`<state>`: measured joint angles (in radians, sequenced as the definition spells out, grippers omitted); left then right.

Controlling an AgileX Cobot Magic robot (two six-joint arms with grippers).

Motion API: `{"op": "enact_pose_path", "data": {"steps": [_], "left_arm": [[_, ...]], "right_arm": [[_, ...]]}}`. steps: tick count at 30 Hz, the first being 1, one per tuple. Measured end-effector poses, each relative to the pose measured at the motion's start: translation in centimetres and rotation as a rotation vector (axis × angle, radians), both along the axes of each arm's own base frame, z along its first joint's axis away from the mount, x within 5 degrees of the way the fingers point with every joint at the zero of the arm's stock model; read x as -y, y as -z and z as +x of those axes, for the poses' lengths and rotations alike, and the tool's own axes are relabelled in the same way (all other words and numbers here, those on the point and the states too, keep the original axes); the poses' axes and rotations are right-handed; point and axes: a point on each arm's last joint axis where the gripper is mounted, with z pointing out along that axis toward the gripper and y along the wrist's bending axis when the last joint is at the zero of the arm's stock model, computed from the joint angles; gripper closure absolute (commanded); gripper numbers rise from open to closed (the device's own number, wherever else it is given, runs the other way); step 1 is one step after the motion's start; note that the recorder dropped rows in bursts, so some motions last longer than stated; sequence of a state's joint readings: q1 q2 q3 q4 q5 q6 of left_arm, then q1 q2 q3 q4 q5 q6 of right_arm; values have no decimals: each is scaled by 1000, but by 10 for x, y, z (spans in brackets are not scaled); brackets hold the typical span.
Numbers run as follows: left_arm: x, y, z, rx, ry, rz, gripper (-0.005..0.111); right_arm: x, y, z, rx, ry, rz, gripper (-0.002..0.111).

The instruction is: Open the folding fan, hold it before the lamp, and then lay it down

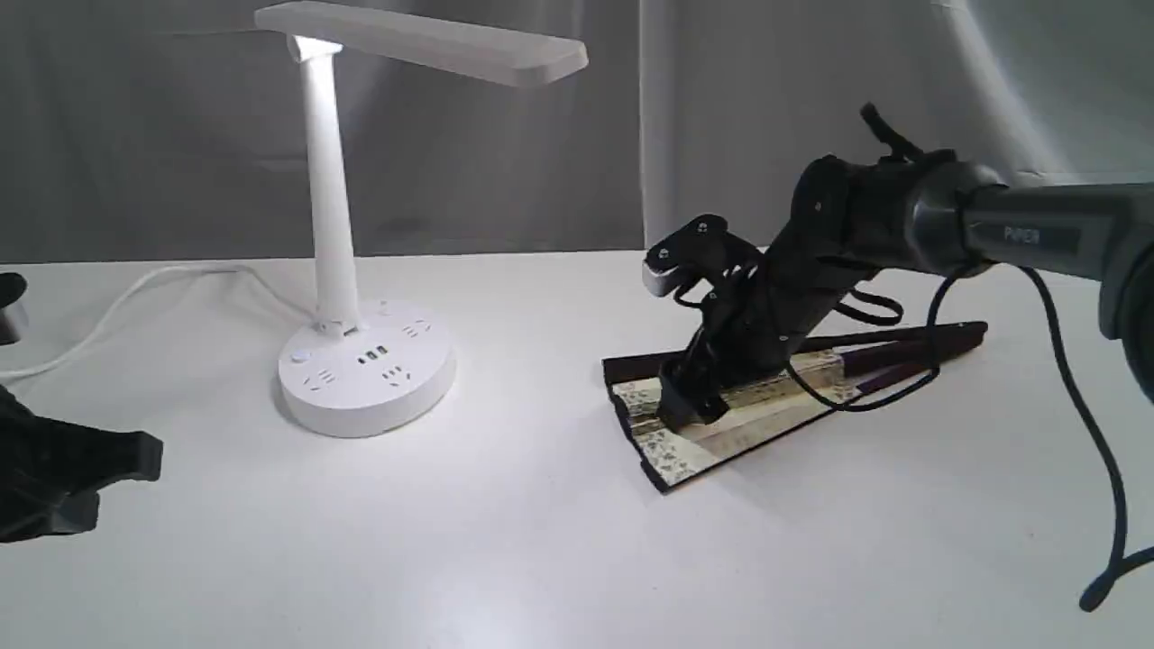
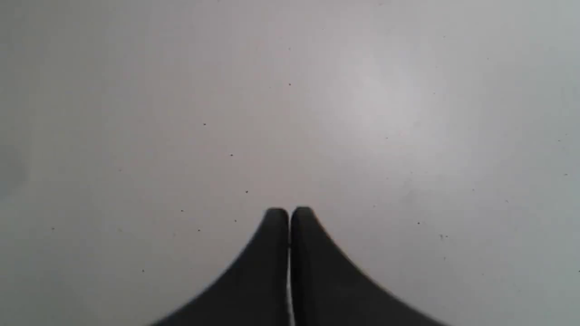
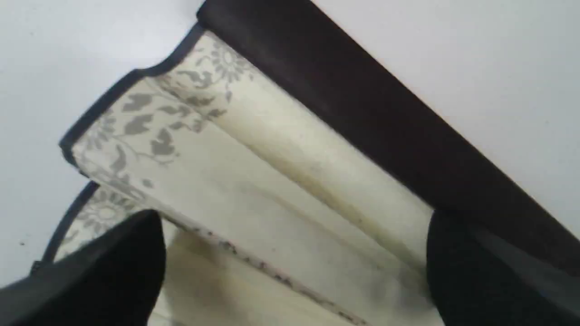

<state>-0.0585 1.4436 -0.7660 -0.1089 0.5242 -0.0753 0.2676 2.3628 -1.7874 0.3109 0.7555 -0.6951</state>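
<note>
Well, pleated cream paper folding fan [image 3: 290,190] w/ smooth dark guard [image 3: 376,117]

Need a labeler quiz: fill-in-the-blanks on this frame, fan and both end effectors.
The folding fan rests on the white ____.
The right end effector at the fan is ____.
The left end effector is ____, holding nothing.
In the exterior view, the lamp stands ____ of the fan.
Missing: table, open, shut, left.

The white desk [image 1: 505,550] bears the upright lamp [image 1: 329,225], its cord [image 1: 203,267], and, well apart, the slightly spread folding fan [image 1: 694,446] lying flat.
</note>
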Motion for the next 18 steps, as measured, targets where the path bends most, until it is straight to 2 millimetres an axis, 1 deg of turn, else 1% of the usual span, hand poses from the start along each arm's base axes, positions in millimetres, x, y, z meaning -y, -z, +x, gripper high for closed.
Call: {"op": "enact_pose_path", "data": {"steps": [6, 10, 15, 18], "left_arm": [[0, 0, 0, -1, 0, 0, 107], [0, 0, 0, -1, 0, 0, 107], [0, 0, 0, -1, 0, 0, 107], [0, 0, 0, -1, 0, 0, 107]], "right_arm": [[-6, -7, -5, -106, 153, 113, 31], [-12, -13, -12, -199, 193, 196, 33], [-25, -15, -23, -270, 162, 206, 35], [-33, -22, -30, -269, 117, 179, 36]]}}
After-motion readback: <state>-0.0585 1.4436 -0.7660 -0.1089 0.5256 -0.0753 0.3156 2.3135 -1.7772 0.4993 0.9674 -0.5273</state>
